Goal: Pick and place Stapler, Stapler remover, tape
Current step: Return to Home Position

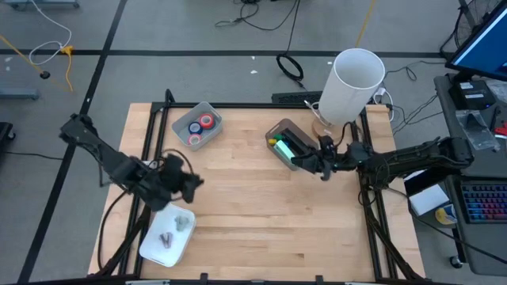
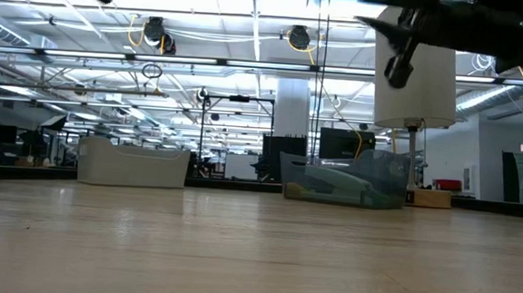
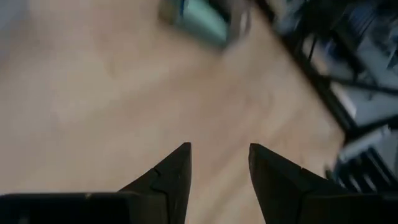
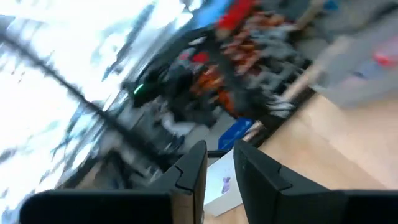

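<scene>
1. The left claw [image 1: 195, 182] hangs open and empty over the bench [image 1: 253, 229], just beside the white bin [image 1: 150, 252] holding the staple removers [image 1: 166, 237].
2. The right claw [image 1: 320, 166] hovers at the dark bin [image 1: 274, 130] of green staplers [image 1: 282, 146], its fingers [image 4: 189, 168] parted by a narrow gap, gripping nothing.
3. The tape rolls [image 1: 200, 124], blue and red, lie in the gray bin [image 1: 214, 111].
4. Light, stiff and likely slick-sided, a roll looks best pinched across its outer rim; a stapler, heavier and rigid, across its narrow body near the middle.
</scene>
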### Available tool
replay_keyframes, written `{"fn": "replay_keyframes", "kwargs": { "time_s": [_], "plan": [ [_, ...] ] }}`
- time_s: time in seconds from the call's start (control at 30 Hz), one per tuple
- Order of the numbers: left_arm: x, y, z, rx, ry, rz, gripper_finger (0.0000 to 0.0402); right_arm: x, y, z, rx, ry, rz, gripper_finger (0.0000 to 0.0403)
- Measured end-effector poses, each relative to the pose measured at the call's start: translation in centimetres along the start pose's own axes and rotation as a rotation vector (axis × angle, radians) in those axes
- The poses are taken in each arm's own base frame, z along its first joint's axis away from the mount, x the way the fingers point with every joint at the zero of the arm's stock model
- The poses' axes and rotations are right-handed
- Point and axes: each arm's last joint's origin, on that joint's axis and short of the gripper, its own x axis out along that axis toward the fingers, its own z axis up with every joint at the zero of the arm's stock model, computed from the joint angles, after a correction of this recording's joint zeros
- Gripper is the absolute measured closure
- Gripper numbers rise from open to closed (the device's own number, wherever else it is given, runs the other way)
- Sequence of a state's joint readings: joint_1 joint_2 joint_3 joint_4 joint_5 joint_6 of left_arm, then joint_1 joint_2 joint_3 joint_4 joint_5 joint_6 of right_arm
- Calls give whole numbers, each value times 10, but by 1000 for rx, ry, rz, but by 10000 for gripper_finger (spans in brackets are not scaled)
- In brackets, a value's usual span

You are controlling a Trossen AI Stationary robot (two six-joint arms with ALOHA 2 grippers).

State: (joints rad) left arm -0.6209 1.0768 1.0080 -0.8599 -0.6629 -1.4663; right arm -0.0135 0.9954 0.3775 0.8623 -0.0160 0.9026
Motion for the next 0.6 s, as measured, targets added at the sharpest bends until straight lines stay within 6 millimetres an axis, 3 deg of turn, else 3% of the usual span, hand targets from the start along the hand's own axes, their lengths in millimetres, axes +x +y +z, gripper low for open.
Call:
{"fn": "replay_keyframes", "kwargs": {
  "time_s": [0.1, 0.2, 0.4, 0.6],
  "plan": [
    [-13, 7, 17, 93, -137, -17, 242, -2, 11, 3, -163, 58, 183, 328],
    [-29, 18, 36, 169, -222, -34, 242, -9, 20, 8, -212, 81, 285, 328],
    [-62, 47, 67, 249, -338, -72, 243, -27, 20, 17, -209, 141, 208, 328],
    [-86, 71, 80, 323, -400, -113, 243, -54, 24, 28, -219, 127, 145, 328]
  ]
}}
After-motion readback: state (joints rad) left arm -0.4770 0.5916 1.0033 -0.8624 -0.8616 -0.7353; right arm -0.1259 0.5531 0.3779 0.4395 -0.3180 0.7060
